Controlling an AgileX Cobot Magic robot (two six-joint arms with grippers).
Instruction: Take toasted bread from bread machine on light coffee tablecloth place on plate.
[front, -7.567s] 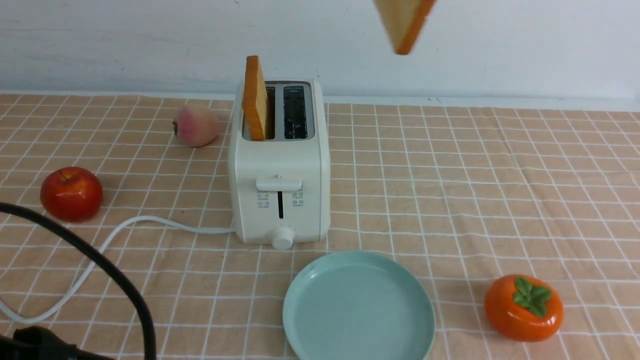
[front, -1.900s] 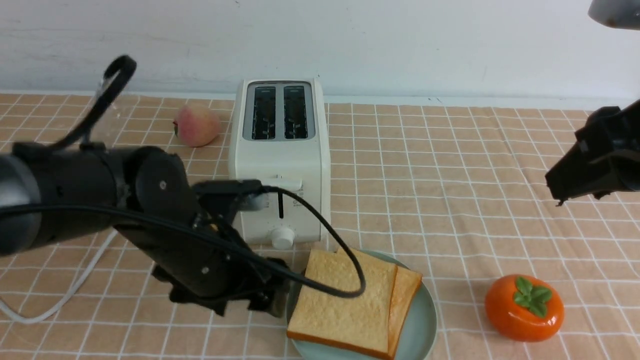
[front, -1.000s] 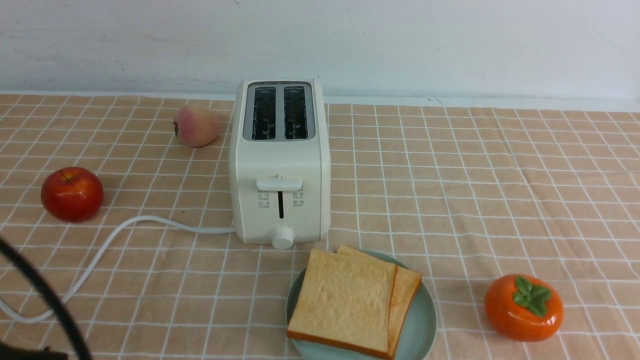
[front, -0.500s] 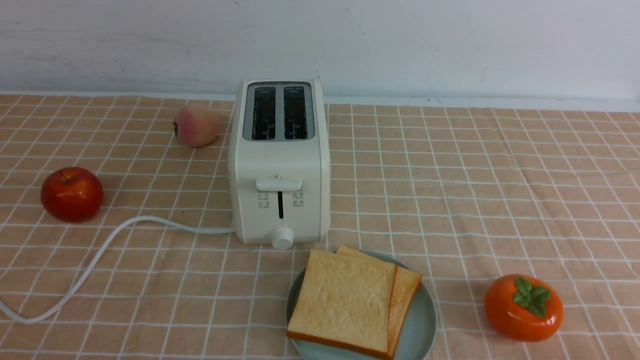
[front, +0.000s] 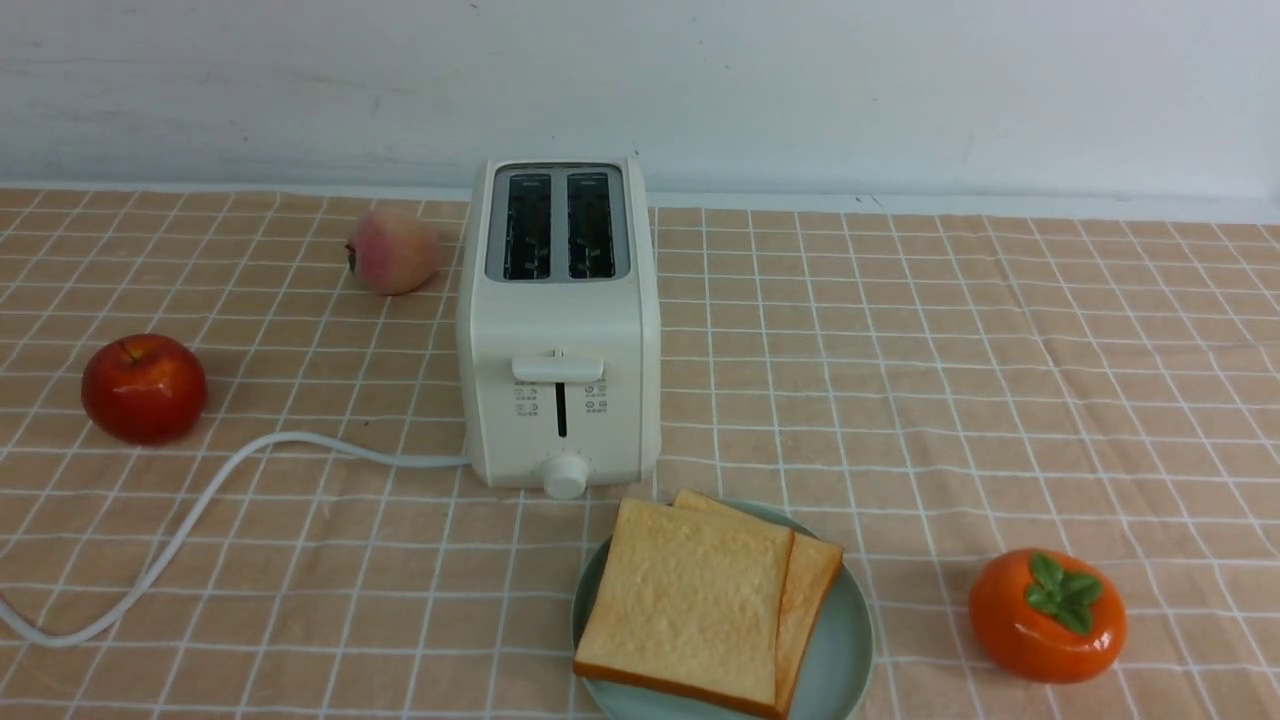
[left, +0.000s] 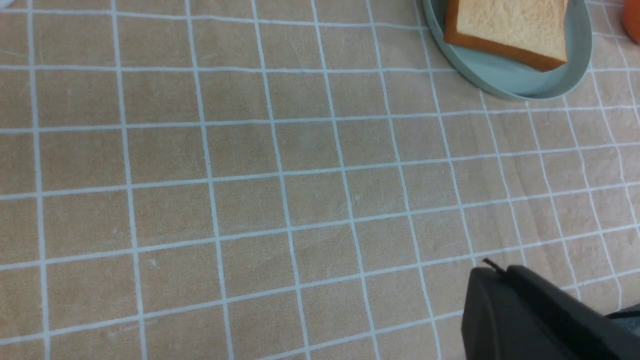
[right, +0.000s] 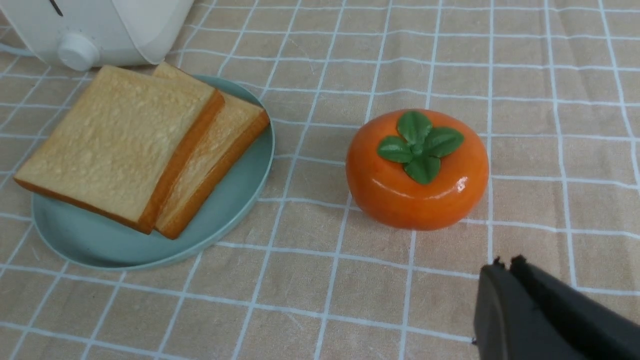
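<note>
Held well above the cloth, the left gripper (left: 492, 272) shows in its wrist view as a dark tip with the jaws pressed together and nothing between them. The right gripper (right: 505, 267) shows likewise in its own wrist view: jaws closed to a thin seam, empty. Neither arm appears in the front view.

Outward from the right gripper lies a glossy orange persimmon with a green leaf cap (right: 417, 170), and beyond it the round pale mint-green plate (front: 840, 660). The two square golden-tan toast slices (front: 690, 600) lie flat on this plate, one overlapping the other, crust edges facing the persimmon. The plate lies well apart from the left gripper, across bare grid squares of the light peach-tan checked tablecloth (front: 950, 380).

Behind the plate stands the cream-white two-slot toaster (front: 560, 330); both slots are empty. Judgement: both slices are delivered and no reach remains. If one were needed, the right arm is plainly nearer the plate.
</note>
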